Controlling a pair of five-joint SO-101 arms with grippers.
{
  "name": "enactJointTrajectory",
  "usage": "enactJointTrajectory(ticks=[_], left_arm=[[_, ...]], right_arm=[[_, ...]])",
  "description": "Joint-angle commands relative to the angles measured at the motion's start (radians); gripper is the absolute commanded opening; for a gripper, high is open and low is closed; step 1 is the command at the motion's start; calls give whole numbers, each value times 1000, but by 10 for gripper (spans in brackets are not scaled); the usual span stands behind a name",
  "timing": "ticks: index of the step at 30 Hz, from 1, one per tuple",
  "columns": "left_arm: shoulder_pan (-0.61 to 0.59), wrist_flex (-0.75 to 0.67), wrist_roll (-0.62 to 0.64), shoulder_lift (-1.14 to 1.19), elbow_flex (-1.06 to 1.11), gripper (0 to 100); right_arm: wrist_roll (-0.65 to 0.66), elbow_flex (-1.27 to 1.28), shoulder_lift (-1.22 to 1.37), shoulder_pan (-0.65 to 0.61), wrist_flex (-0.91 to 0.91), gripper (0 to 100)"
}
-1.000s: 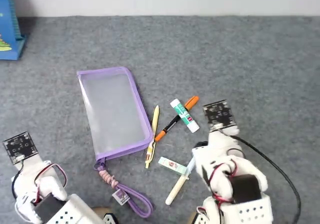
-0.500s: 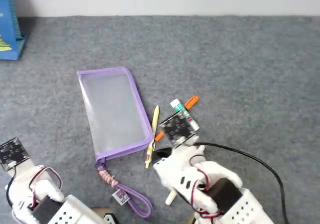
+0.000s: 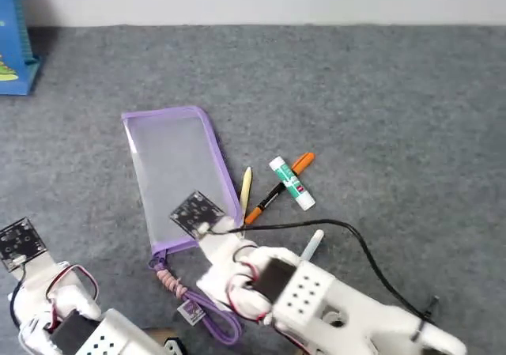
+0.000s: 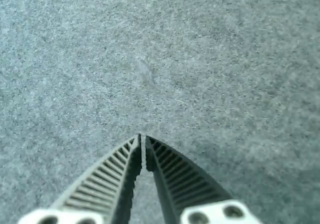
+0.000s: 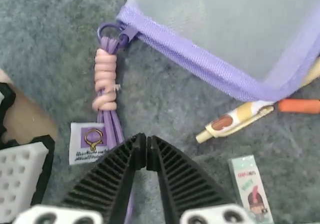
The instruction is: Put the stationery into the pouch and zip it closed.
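The clear pouch (image 3: 178,173) with purple trim lies flat on the grey carpet, its zipper pull (image 5: 112,33) at the near corner. A pink coil and purple strap (image 5: 106,84) with a tag (image 5: 92,140) trail from the pull. My right gripper (image 5: 146,145) is shut and empty, hovering just over the strap beside that corner. A yellow pen (image 3: 246,183), an orange-and-black marker (image 3: 278,187) and a glue stick (image 3: 292,183) lie right of the pouch. A small green eraser box (image 5: 247,184) lies near the right gripper. My left gripper (image 4: 142,141) is shut over bare carpet.
The right arm (image 3: 261,284) lies across the near middle, with its cable (image 3: 371,260) looping over the carpet and a white pen (image 3: 311,246) poking out beside it. The left arm (image 3: 32,276) sits at the near left corner. A blue box (image 3: 12,39) stands far left.
The right arm has swung left across the loose stationery to the pouch's zipper corner, now covering the eraser and most of the white pen. The left arm shifted slightly earlier, then held still.
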Motion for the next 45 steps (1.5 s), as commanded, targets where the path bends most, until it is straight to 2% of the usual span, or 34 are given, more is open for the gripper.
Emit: enactJointTrajectory(ticks=[1, 3, 15, 29, 31, 34, 39, 45], left_arm=[[-5, -23, 11, 8, -64, 13], [-5, -25, 11, 8, -64, 13], [-5, -26, 11, 8, -64, 13], [-5, -26, 11, 8, -64, 13], [-5, -26, 11, 8, -64, 13], [-5, -28, 9, 8, -56, 13], [-5, -28, 8, 8, -54, 13], [-5, -28, 8, 8, -54, 13]], right_arm=[[-9, -121, 74, -13, -18, 126], [-9, -144, 102, -33, -18, 159], [-103, -206, 236, -173, -28, 154], [-97, -207, 527, -182, -206, 149], [-97, -207, 535, -182, -209, 120], [-94, -207, 527, -177, -205, 10], [-57, -207, 518, -140, -157, 7], [68, -206, 375, -2, -73, 8]])
